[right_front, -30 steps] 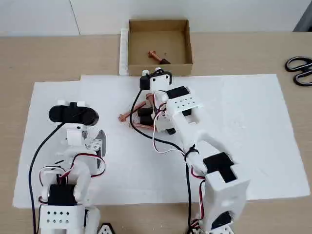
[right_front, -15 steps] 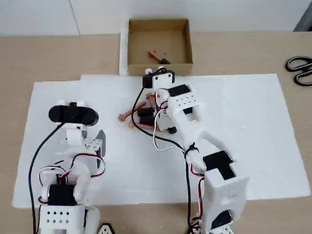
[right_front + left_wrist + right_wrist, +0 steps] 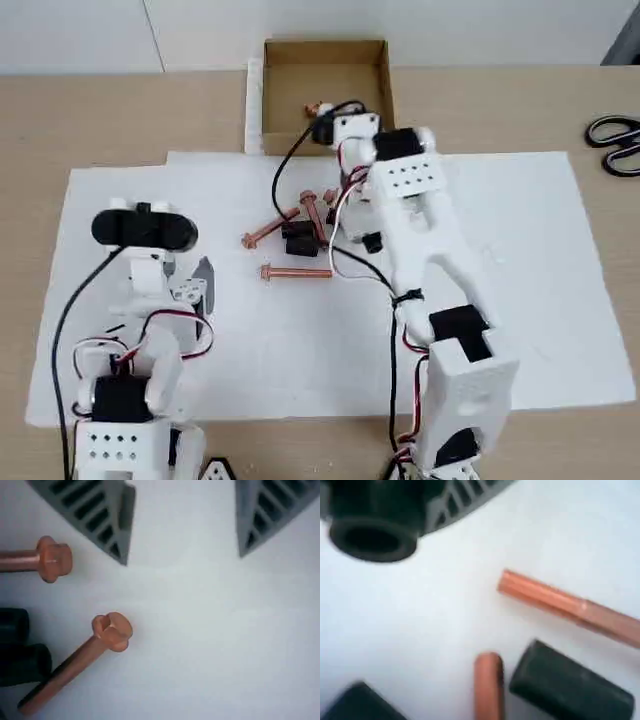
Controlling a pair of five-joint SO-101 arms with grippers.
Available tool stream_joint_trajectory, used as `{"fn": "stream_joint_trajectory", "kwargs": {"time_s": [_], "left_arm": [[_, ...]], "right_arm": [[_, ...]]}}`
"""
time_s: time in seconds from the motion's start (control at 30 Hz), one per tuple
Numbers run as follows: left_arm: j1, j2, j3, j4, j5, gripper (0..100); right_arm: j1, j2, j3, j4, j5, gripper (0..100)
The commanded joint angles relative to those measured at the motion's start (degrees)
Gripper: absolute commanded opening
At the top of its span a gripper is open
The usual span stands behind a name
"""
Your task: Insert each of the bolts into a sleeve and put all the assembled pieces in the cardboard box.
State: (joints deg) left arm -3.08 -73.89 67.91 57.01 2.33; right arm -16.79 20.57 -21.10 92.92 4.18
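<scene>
Left wrist view, left gripper: fingers spread wide with nothing between them. Bare white paper lies under the gap.
Left risk, missed grasp: the near bolt has its head just outside one fingertip, not between the tips. Closing here would likely catch nothing or flick it away.
Left risk, dragged pile: the slanted bolt lies farther from that fingertip, its shaft against the lying sleeves. A careless pinch could pull the group along.
Right gripper: closed on the held sleeve, whose open bore end is showing.
Right risk, slip: the sleeve is round and smooth, so it may rotate or slide in the fingers. A tilted bore would likely jam a bolt at the mouth.
Right risk, collision: the long bolt and the loose sleeve lie on the paper below the right fingers. Lowering the arm could scatter them.
Cardboard box: just beyond the right fingers, with a boxed bolt inside. Releasing the sleeve there unassembled would spoil the task.
Bolts: copper-coloured metal with straight round shafts and flanged heads. They probably roll easily.
Sleeves: black, matte, short hollow cylinders.
Fingers: grey ribbed plastic, tapering to points.
Paper: white, flat and smooth, giving little friction.
Box: brown corrugated card with low, open-topped walls.
</scene>
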Motion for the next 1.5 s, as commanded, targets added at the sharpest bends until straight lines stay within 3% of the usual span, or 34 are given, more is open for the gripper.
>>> {"fn": "stream_joint_trajectory", "kwargs": {"time_s": [0.0,0.23,0.3,0.4,0.5,0.67,0.8,1.0,1.27,1.47], "left_arm": [[0.3,9.0,-8.3,0.3,0.2,14],[0.7,37.7,-25.1,0.4,1.4,14],[0.7,44.0,-30.3,2.1,7.4,14],[0.7,51.0,-38.8,5.7,24.1,14],[1.7,56.4,-44.4,8.8,29.0,14],[6.8,61.0,-43.4,9.0,29.5,14],[11.1,62.0,-42.4,8.8,36.9,14],[17.8,63.6,-42.2,7.6,47.6,14],[18.5,70.2,-42.1,7.3,61.8,14],[18.5,76.4,-42.5,7.3,65.4,14]], "right_arm": [[2.3,-0.7,-5.3,3.3,0.8,0.4],[4.2,-0.7,-5.4,3.6,0.8,0.4],[4.3,-0.7,-5.4,3.9,0.8,0.4],[5.5,-0.7,-5.5,4.8,0.8,0.4],[9.7,-0.7,-5.6,4.8,0.8,0.4],[18.1,-1.4,-5.6,5.6,0.8,0.4],[22.5,-5.8,-5.5,5.9,0.8,0.4],[23.0,-11.1,-5.3,5.9,0.7,0.4],[23.0,-11.1,-5.3,6.0,0.5,0.4],[23.0,-11.1,-5.3,6.0,0.5,0.4]]}}
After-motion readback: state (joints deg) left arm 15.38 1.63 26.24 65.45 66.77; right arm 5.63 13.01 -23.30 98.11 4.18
